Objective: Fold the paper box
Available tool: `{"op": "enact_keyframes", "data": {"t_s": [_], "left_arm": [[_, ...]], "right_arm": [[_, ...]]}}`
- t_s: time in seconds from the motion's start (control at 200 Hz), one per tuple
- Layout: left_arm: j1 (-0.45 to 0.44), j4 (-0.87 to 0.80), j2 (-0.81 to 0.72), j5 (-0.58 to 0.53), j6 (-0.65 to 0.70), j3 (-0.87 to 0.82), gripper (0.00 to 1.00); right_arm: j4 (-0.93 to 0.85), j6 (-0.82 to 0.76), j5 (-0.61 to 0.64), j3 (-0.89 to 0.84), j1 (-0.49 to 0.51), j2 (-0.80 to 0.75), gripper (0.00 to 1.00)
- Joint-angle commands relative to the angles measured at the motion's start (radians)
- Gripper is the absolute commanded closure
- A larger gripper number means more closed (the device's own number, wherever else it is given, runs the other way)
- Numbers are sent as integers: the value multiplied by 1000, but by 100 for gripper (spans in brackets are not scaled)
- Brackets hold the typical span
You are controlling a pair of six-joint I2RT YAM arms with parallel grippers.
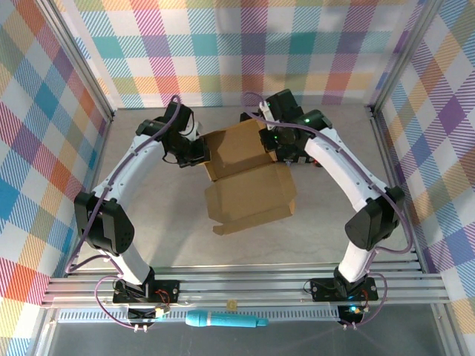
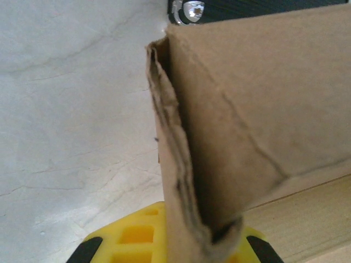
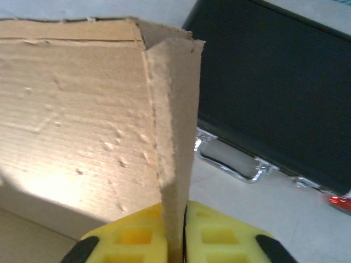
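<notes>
The paper box (image 1: 249, 185) sits mid-frame in the top view on the grey counter (image 1: 163, 230). It is partly formed, with a shallow lower part toward the bottom and a raised panel leaning toward the upper centre. Each arm reaches in from its own side to that raised panel.

The left end effector (image 1: 202, 152) is clamped tight on the box's left side flap. In its wrist view the doubled, ragged cardboard edge runs down between the yellow pads (image 2: 131, 238). The right end effector (image 1: 269, 141) is likewise closed down on the right side flap, with a thin upright cardboard edge pinched between its own yellow pads (image 3: 219, 233).

Gripping both flaps at once probably steadies the panel so the sides can be turned inward together. A black case (image 3: 274, 93) with a metal handle (image 3: 230, 164) lies just behind the box, in the upper right of the right wrist view. It looks close enough to crowd the right arm's swing.
</notes>
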Motion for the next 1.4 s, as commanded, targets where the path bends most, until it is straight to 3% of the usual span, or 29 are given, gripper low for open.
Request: {"op": "enact_keyframes", "data": {"t_s": [0.0,0.175,0.755,1.08,1.175,1.27,1.395], "left_arm": [[-31,-18,-24,-14,-8,55,100],[-48,-39,-20,-62,-34,74,100],[-119,-270,44,-405,-169,200,100],[-123,-305,52,-438,-200,225,100],[-122,-296,52,-421,-201,225,100],[-122,-283,49,-399,-202,223,100],[-117,-270,40,-376,-202,226,100]], "right_arm": [[-75,-7,168,66,45,42,92],[-125,15,288,114,69,81,100],[-359,174,758,270,164,214,100],[-309,115,888,230,202,206,100],[-301,121,858,219,201,196,100],[-272,116,707,209,196,169,100],[-274,123,421,223,147,142,99]]}}
